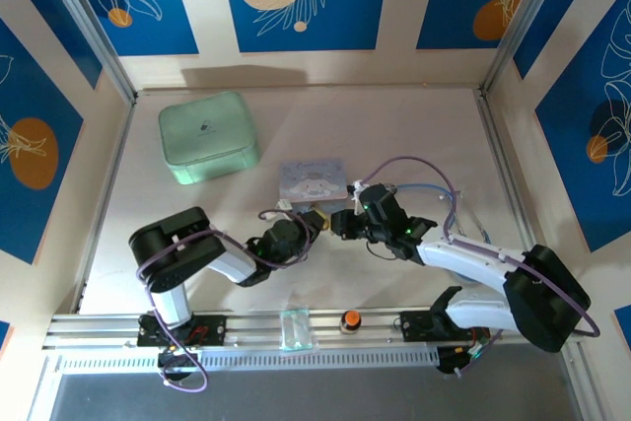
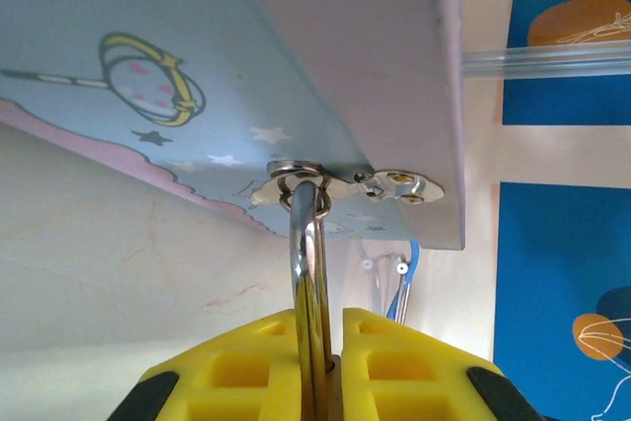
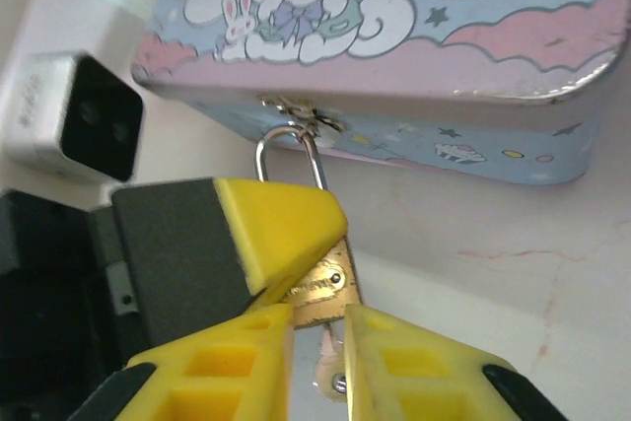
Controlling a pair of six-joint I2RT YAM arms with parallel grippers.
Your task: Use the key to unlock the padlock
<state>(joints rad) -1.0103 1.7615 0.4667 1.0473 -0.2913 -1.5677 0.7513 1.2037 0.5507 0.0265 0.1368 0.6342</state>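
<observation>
Lying just beyond both pincers: cartoon tin box (image 3: 414, 56), hasp side facing them. Left gripper (image 2: 317, 316) clamped on brass padlock (image 3: 320, 288), shackle (image 3: 261, 157) running out from its fingertips through hasp ring (image 2: 296, 173). Right gripper (image 3: 317, 316) fingertips nearly together just under lock body; silvery key (image 3: 330, 374) between them, grip on it unclear.

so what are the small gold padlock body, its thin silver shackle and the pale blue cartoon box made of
Brass-coloured padlock body: probably brass or brass-plated metal, warm gold sheen with stamped lettering.
Thin silver U-shaped shackle: likely polished steel, mirror-bright.
Pale blue cartoon box: seemingly printed tin, glossy with a rolled lid edge.
</observation>
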